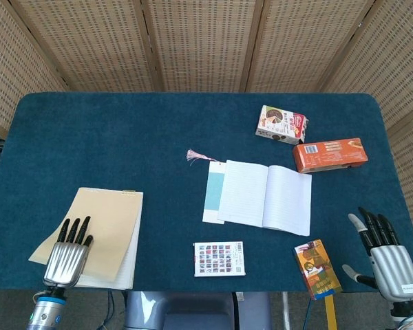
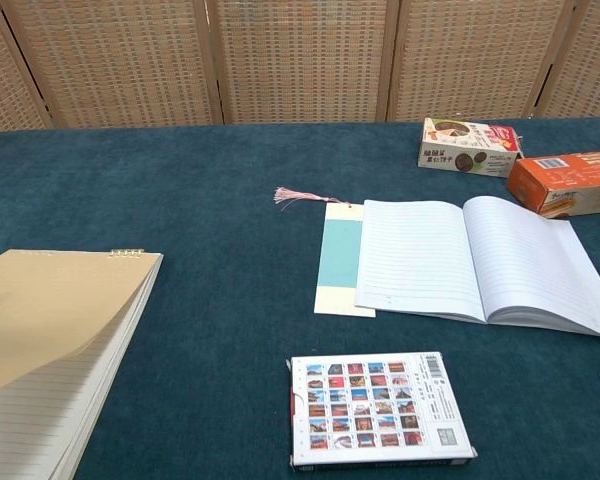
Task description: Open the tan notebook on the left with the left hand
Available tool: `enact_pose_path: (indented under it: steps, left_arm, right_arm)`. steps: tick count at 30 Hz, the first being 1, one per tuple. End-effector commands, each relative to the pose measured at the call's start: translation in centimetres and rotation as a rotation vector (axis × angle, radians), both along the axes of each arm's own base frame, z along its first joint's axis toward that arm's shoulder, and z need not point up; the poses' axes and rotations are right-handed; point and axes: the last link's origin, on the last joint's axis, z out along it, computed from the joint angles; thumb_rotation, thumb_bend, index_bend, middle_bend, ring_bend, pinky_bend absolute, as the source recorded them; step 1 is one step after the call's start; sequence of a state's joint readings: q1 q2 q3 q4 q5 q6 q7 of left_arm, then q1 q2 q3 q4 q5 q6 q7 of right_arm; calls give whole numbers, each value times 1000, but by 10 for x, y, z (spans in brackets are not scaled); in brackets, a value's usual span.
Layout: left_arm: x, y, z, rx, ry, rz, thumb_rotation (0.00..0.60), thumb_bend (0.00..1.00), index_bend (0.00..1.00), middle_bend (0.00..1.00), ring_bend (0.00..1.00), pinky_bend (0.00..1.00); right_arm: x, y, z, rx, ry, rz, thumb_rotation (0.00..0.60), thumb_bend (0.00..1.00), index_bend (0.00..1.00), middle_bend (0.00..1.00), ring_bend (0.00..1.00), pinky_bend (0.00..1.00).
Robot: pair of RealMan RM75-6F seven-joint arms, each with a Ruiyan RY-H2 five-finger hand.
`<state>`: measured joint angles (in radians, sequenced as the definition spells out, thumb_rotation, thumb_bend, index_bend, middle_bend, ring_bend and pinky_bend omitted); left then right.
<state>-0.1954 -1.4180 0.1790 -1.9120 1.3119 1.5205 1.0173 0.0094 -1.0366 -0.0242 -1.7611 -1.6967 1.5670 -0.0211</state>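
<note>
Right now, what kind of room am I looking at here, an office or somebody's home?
Most likely a staged test booth, not a home: woven rattan screens wall off a table covered in blue cloth. On it lie notebooks and small boxes, and a metal robot hand rests on the tan notebook.

Head view: mounted high, looking steeply down on the whole blue table [image 1: 124, 130], all edges visible, wicker screen [image 1: 199, 41] along the far side. Chest view: set low and close at the near edge, angled down across the surface toward the same screen. Both views share the open lined notebook [image 1: 265, 197], the stamp-patterned card box [image 2: 378, 408], and the tan notebook [image 2: 50, 320] at left.
</note>
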Motion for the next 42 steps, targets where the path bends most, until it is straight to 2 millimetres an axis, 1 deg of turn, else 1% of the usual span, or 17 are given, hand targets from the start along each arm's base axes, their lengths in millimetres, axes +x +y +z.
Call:
enact_pose_path:
  steps: [1, 12, 19, 22, 26, 30, 39, 42]
  left_arm:
    - [4, -2, 4, 1, -3, -7, 600, 728, 781, 0, 0, 0]
    - [8, -19, 10, -58, 33, -15, 600, 728, 781, 0, 0, 0]
    - [9, -21, 13, -47, 28, -27, 600, 728, 781, 0, 0, 0]
    - [10, -15, 13, -17, 13, -46, 600, 728, 781, 0, 0, 0]
    - [13, -4, 13, 11, 40, -66, 600, 728, 781, 0, 0, 0]
    - [24, 12, 17, 40, 55, -101, 600, 727, 781, 0, 0, 0]
    - [51, 39, 24, 103, 27, -163, 600, 725, 781, 0, 0, 0]
    - [57, 46, 25, 110, 14, -154, 600, 724, 781, 0, 0, 0]
  right_arm:
    - [0, 0, 0, 0, 0, 0, 600, 108, 0, 0, 0, 0]
    - [0, 0, 1, -1, -3, 0, 600, 109, 0, 0, 0, 0]
    - [0, 0, 0, 1, -3, 1, 600, 113, 0, 0, 0, 0]
    - [1, 1, 0, 3, -1, 1, 600, 111, 0, 0, 0, 0]
    - [1, 1, -1, 3, 0, 1, 600, 110, 0, 0, 0, 0]
    - [1, 0, -1, 2, 0, 1, 600, 114, 0, 0, 0, 0]
    - [1, 1, 0, 2, -4, 5, 600, 116, 0, 0, 0, 0]
    - [2, 1, 0, 2, -4, 7, 600, 110, 0, 0, 0, 0]
